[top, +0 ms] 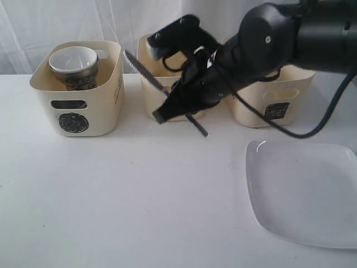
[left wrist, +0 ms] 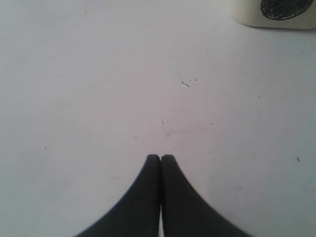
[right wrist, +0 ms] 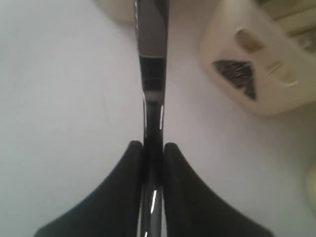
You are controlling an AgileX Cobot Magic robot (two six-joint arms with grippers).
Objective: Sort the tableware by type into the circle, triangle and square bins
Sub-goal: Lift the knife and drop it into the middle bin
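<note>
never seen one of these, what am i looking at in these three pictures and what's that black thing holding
It is a robot with two black arms, each ending in two fingers that pinch. One picture looks at the whole white table; the other two come from cameras on each wrist.

On the table stand three cream tubs. The circle bin already holds a white bowl stacked on steel ware. A large white plate lies near the front.

The right gripper is pinching a steel knife and holds it in the air by the middle tub, the triangle bin. The left gripper is shut, empty, over bare table.
</note>
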